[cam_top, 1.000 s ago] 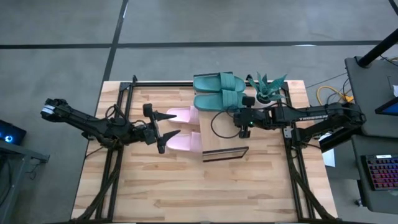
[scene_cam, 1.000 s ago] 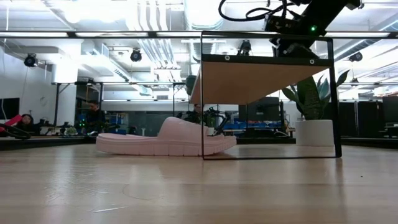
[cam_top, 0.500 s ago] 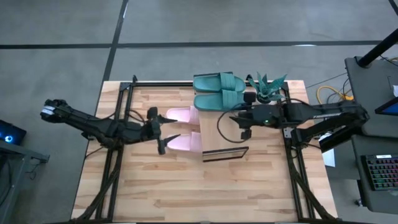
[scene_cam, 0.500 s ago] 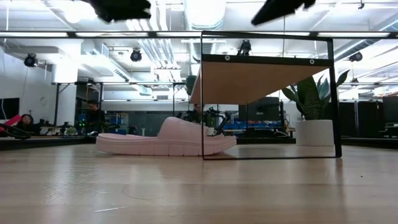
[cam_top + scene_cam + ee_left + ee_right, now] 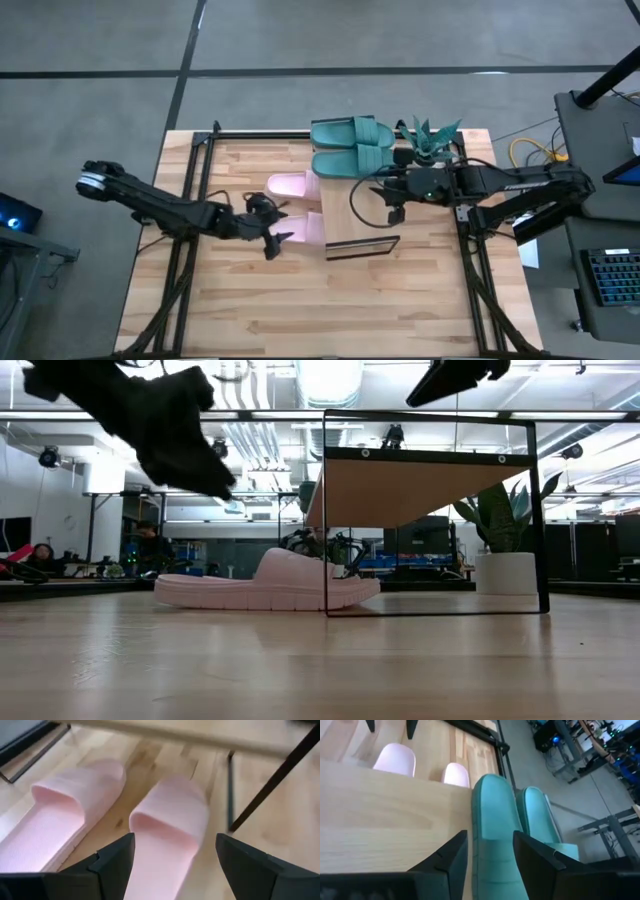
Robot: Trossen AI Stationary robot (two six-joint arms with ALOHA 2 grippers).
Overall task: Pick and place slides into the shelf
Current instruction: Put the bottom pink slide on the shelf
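Observation:
Two teal slides [image 5: 350,132] [image 5: 350,161] lie side by side on the shelf's [image 5: 345,212] wood top at its far end. My right gripper [image 5: 390,194] hangs open over their right ends. In its wrist view its fingers stand on either side of the nearer teal slide [image 5: 492,850] without touching it. Two pale pink slides [image 5: 290,185] [image 5: 303,230] rest sole-down on the table, left of the shelf and partly under it. My left gripper [image 5: 274,233] is open, just left of the nearer pink slide [image 5: 170,822], fingers astride its heel end and above it.
A potted plant [image 5: 432,138] stands at the shelf's far right corner. A black cable loop [image 5: 355,205] hangs over the shelf top. The shelf's thin black leg [image 5: 270,780] stands close beside the nearer pink slide. Bare tabletop [image 5: 320,300] stretches toward the near edge.
My right gripper has opened over the teal slides and risen; the teal slides stay put on the shelf top. My left gripper, still open, has moved right and toward the near edge, and come down toward the nearer pink slide.

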